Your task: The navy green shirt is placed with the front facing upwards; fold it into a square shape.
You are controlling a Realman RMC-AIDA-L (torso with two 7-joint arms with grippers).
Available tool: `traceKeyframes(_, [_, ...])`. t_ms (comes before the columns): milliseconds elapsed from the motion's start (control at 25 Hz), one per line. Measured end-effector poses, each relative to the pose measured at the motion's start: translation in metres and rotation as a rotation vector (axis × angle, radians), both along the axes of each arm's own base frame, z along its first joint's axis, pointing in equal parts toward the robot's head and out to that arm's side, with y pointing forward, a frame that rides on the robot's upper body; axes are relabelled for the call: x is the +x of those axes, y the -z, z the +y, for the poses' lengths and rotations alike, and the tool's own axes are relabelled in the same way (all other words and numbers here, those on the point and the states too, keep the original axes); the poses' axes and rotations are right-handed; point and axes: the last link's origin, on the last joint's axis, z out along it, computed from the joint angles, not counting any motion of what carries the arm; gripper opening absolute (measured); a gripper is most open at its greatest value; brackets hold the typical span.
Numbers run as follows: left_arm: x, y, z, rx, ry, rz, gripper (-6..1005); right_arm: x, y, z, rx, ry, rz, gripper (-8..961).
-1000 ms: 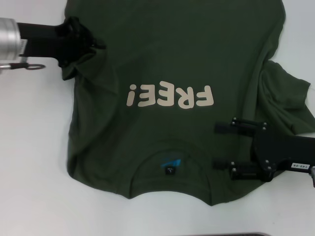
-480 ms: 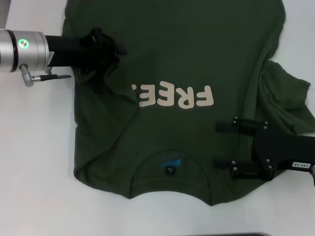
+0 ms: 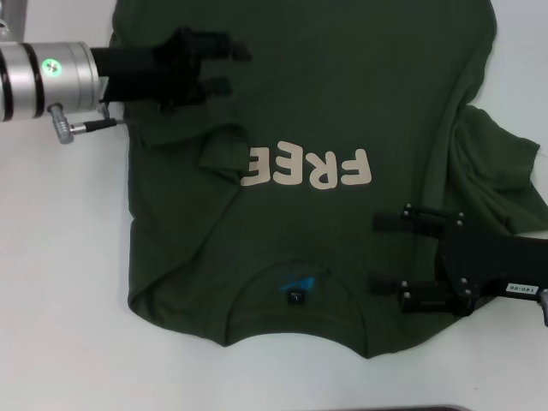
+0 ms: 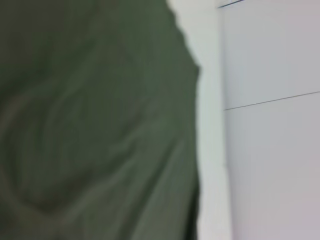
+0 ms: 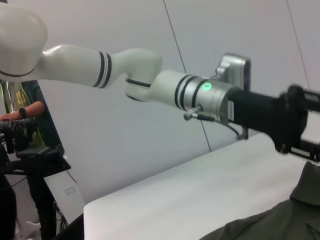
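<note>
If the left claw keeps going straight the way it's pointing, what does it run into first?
Likely nothing solid: the left claw points across the navy green shirt, so only flat fabric lies ahead, though its height above the cloth is unclear.

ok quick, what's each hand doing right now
Left hand: open, above the shirt, holding nothing.
Right hand: open, over the shirt's shoulder, empty.
</note>
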Motion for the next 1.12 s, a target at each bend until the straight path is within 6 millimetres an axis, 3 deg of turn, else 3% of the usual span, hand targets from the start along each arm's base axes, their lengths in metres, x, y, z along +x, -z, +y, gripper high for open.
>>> traceKeyframes(80, [-0.004,-0.009,0.000,0.017,0.004,-0.012,481,0.000,0.000,-0.001,0.000,0.002,0.000,885])
traceKeyframes(240, [-0.031,-0.026,-0.005,-0.016,-0.065,0.065,569,0.001,0.000,-0.001,0.003,0.005,0.001,885])
traceKeyframes(320, [-0.043,-0.033,-0.008,-0.032,-0.096,0.102,775,0.001,-0.001,0.000,0.004,0.006,-0.002,885])
traceKeyframes(520, [-0.058,-0.042,-0.014,-0.024,-0.130,0.164,909,0.002,0.000,0.002,0.003,0.019,-0.009,885])
traceKeyframes(1120, [-0.062,-0.025,-0.007,0.005,-0.150,0.271,904,0.003,0.001,0.003,-0.004,0.034,-0.012,885])
